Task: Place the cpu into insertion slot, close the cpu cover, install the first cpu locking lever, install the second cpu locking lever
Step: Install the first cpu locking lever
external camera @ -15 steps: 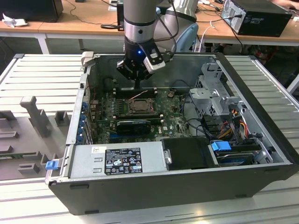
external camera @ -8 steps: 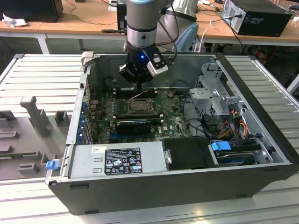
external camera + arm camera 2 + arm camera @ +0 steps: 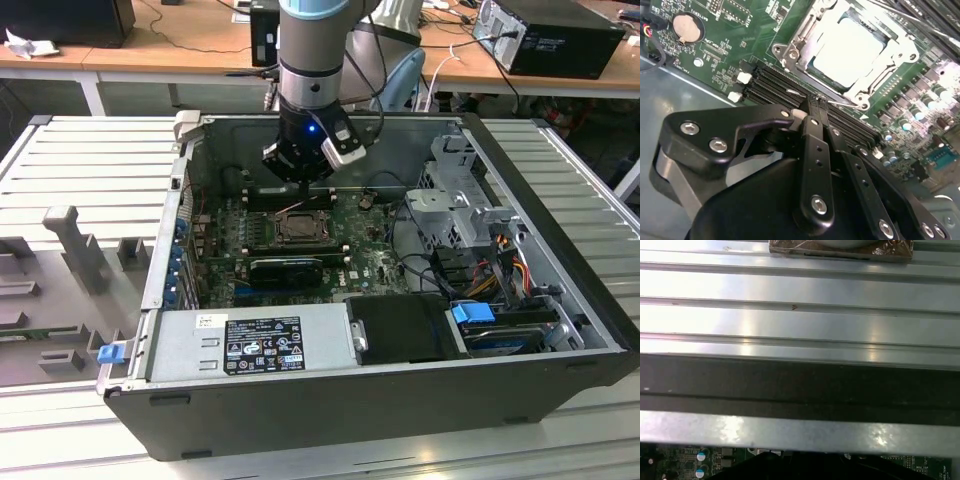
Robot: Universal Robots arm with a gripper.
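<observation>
The cpu has a smooth, pale, dull metal face. The cpu cover around it is shiny silver metal. The tool is matt black with shiny screws. The table is ribbed, shiny metal.

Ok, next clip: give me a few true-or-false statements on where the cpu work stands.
1. The cpu lies in the insertion slot. True.
2. The cpu cover stands upright, open. False: it lies down as a frame around the cpu.
3. The hand holds the cpu. False: in the second wrist view the hand is apart from the cpu, near the memory slots.
4. The computer case lies on its side with the open side up. True.
5. A round coin battery sits on the green board. True.
</observation>
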